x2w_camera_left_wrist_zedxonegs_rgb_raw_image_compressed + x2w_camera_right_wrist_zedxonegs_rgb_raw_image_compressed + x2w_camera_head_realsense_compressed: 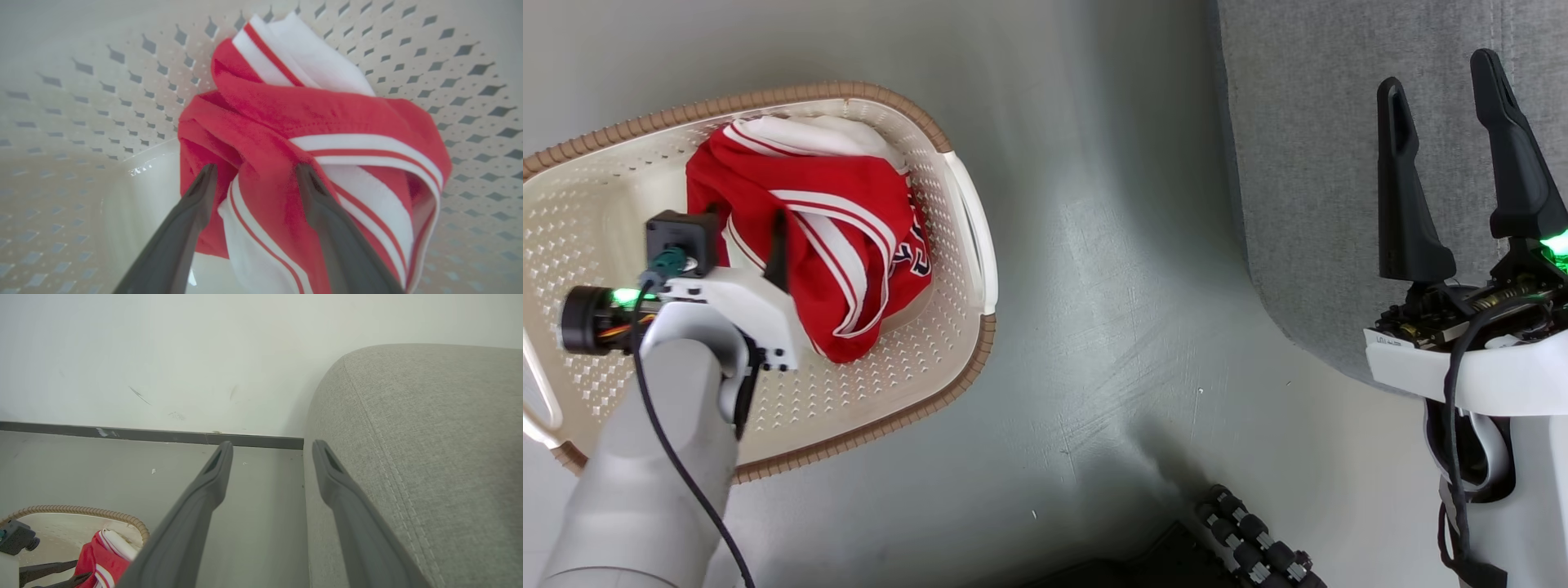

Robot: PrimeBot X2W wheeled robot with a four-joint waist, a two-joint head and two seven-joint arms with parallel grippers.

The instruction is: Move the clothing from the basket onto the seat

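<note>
Red clothing [841, 245] with white stripes and dark lettering lies bunched in the cream perforated basket [968, 237] on the floor at the left. My left gripper [756, 245] is down inside the basket, open, its fingers straddling a fold of the red fabric [294, 122] without closing on it; the basket wall [102, 102] stands behind. My right gripper [1439, 73] hangs open and empty over the edge of the grey seat [1323, 163]. In the right wrist view the gripper [272, 445] points past the seat's rounded corner [429, 437], with the basket rim [81, 509] and clothing [104, 559] at lower left.
Grey floor [1111, 286] separates the basket from the seat. A pale wall with a dark baseboard [163, 436] runs behind. Part of my dark wheeled base [1250, 539] shows at the bottom.
</note>
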